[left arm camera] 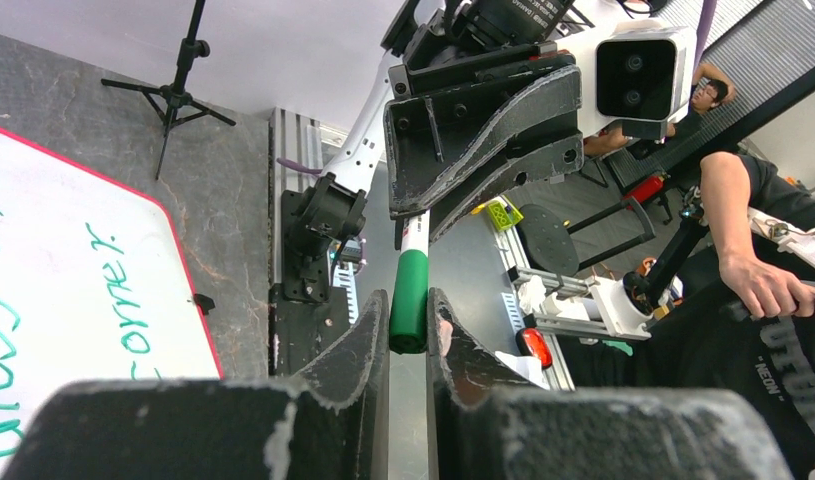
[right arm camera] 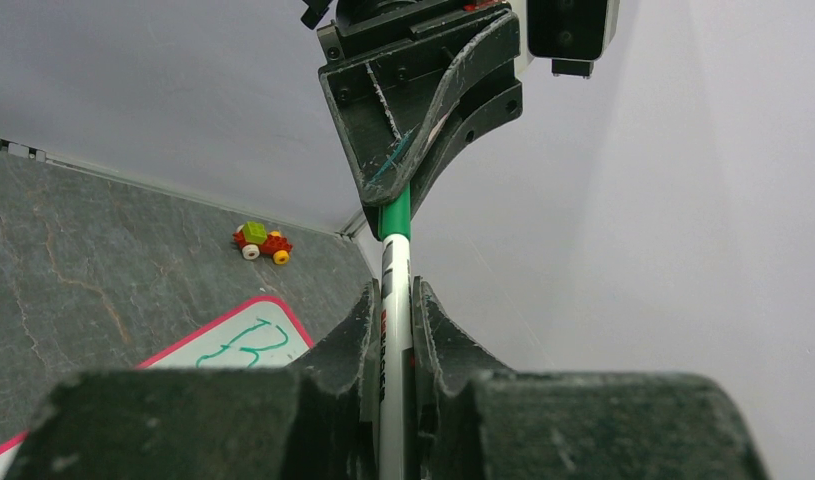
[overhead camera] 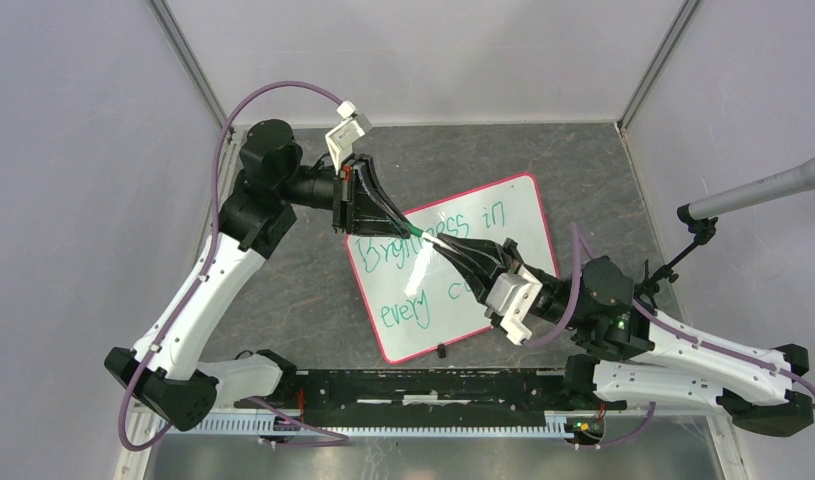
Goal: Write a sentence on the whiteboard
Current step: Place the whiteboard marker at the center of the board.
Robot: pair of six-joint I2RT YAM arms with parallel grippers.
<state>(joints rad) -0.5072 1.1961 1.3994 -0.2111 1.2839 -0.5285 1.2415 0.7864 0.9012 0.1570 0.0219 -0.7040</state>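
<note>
Whiteboard (overhead camera: 508, 212) lies flat on the grey tabletop (overhead camera: 303, 290), near the middle, turned askew to the tabletop's edges; red-pink rim visible all round except where the arms cross it; sentence (overhead camera: 408, 315) in green on its face, two lines; the top view gives "Brightness in" above and "every co" below, the rest covered by the right arm; the left wrist view shows the end of "corner." near the rim

Both arms meet above the upper half of the board; a marker (overhead camera: 430, 238) spans between them, clear of the board

Right gripper (right arm camera: 395, 300): fingers (right arm camera: 348, 340) drawn narrow and clamped on the white barrel, one on each side, in contact

Left gripper (left arm camera: 408, 310): fingers (left arm camera: 358, 345) narrow, set against either side of the green cap (left arm camera: 408, 295) at the marker's other end; the right wrist view shows them converged on that green end

The two grippers face each other tip to tip, just apart, with a short length of barrel and cap showing between them

Other items: a small toy car (right arm camera: 261, 243), red with a green block and yellow wheels, on the tabletop beyond the board's corner, apart from it; a small black piece (overhead camera: 441, 350) just beside the board's near edge; a tripod stand with a grey pole at the right; a person (left arm camera: 743, 220) in dark clothing beyond the tabletop in the left wrist view
</note>
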